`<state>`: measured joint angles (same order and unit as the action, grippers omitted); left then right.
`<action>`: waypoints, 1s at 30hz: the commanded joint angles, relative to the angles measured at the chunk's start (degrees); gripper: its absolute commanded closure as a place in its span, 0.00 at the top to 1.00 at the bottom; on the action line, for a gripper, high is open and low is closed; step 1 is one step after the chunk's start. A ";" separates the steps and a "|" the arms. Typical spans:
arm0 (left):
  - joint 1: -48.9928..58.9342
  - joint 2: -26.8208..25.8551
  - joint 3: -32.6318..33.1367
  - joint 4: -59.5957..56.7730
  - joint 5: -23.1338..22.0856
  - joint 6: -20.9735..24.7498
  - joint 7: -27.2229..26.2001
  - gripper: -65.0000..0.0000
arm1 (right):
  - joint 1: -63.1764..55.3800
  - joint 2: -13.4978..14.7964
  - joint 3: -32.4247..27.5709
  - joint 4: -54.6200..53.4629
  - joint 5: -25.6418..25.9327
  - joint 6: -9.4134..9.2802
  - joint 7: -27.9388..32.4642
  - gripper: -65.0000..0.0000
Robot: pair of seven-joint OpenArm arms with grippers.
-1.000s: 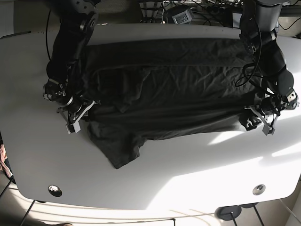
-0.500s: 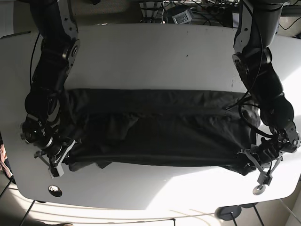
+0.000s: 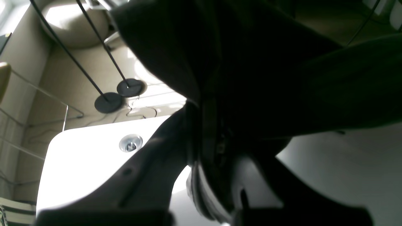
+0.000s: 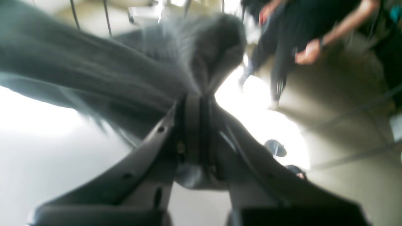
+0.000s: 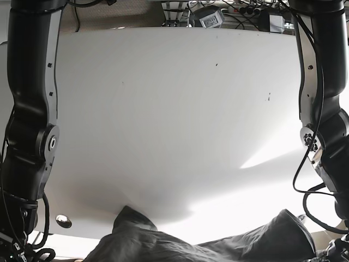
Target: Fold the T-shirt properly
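The black T-shirt (image 5: 196,243) shows only as a bunched strip at the bottom edge of the base view, at the white table's (image 5: 174,109) near edge. My left gripper (image 3: 207,103) is shut on a thick fold of the dark T-shirt (image 3: 257,69), which hangs above the table's corner (image 3: 94,150). In the blurred right wrist view, my right gripper (image 4: 196,94) is shut on gathered T-shirt cloth (image 4: 125,69) that stretches off to the left. Both grippers lie below the base view's bottom edge; only the arms (image 5: 27,164) (image 5: 327,147) show there.
A round metal grommet (image 5: 63,220) sits in the table near its front left corner, and another near its front right corner is seen from the left wrist. Round stand bases (image 3: 108,102) rest on the floor. A person (image 4: 298,28) stands beyond the table.
Both arms have pulled the shirt toward the table's near edge. It covered the table's middle a second ago and now shows only at the bottom of the base view.
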<state>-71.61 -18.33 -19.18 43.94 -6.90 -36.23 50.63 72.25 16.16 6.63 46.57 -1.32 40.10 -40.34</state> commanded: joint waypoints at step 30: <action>70.34 0.44 -8.47 49.29 -13.98 -3.77 0.40 0.00 | -77.57 -13.31 17.67 60.47 1.28 -0.10 -4.81 0.03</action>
<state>-0.36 -17.26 -27.44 92.01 -19.81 -40.12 52.45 -6.07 2.37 24.27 105.69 -1.04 40.16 -46.72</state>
